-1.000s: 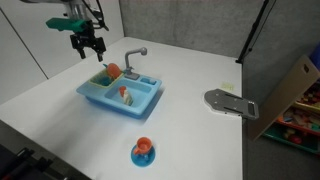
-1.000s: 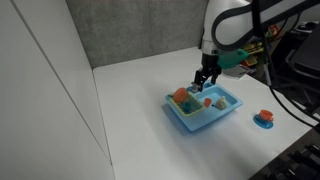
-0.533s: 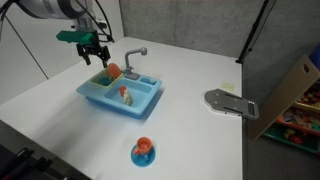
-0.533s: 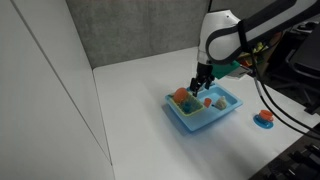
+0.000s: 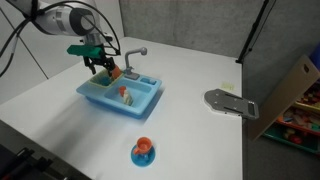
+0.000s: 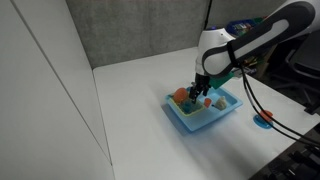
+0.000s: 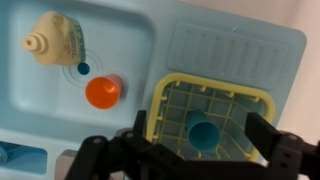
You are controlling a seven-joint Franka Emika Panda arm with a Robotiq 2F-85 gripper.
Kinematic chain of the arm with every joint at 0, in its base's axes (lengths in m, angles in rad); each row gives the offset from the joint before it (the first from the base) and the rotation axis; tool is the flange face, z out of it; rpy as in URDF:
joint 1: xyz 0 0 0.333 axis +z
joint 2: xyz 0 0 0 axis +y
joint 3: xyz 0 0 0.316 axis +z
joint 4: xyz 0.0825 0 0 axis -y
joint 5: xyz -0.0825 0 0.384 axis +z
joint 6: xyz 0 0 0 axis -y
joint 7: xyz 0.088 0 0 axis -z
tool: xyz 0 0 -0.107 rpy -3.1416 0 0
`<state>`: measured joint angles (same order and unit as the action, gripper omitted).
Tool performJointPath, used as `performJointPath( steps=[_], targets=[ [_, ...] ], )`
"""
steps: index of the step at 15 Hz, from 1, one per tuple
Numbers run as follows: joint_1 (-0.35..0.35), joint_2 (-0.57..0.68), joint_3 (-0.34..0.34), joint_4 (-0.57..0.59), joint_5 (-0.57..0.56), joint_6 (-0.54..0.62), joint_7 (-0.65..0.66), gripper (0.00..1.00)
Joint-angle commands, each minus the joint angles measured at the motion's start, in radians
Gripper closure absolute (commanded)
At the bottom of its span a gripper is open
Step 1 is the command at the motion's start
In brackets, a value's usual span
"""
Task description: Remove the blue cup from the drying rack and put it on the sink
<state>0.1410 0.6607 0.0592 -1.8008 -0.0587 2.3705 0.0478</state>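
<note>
Hand (image 7: 190,150) hung open above the rack, fingers (image 7: 268,140) spread either side of the small blue plastic cup (image 7: 205,133) w/o touching it, prob. lined up for a straight-down pinch. Cup sat, apparently mouth-up, inside the yellow-green toy drying rack (image 7: 185,95), which stood on the light-blue plastic toy sink (image 7: 240,40). Small orange cup (image 7: 103,92) stood just beside the rack.

A blue-and-orange toy (image 5: 143,151) stands on the white table (image 5: 200,70); a flat grey piece (image 5: 231,103) lies apart.
</note>
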Motion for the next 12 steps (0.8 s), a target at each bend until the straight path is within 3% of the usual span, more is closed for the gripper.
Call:
performJointPath(
  steps=[1, 7, 8, 12],
  targets=[
    [0.011, 0.044, -0.006, 0.082, -0.048, -0.049, -0.05, 0.0],
    [0.018, 0.026, 0.004, 0.124, -0.147, -0.145, -0.179, 0.0],
    [0.017, 0.035, 0.002, 0.099, -0.125, -0.094, -0.129, 0.0],
    [0.016, 0.034, 0.005, 0.114, -0.133, -0.119, -0.161, 0.0]
  ],
)
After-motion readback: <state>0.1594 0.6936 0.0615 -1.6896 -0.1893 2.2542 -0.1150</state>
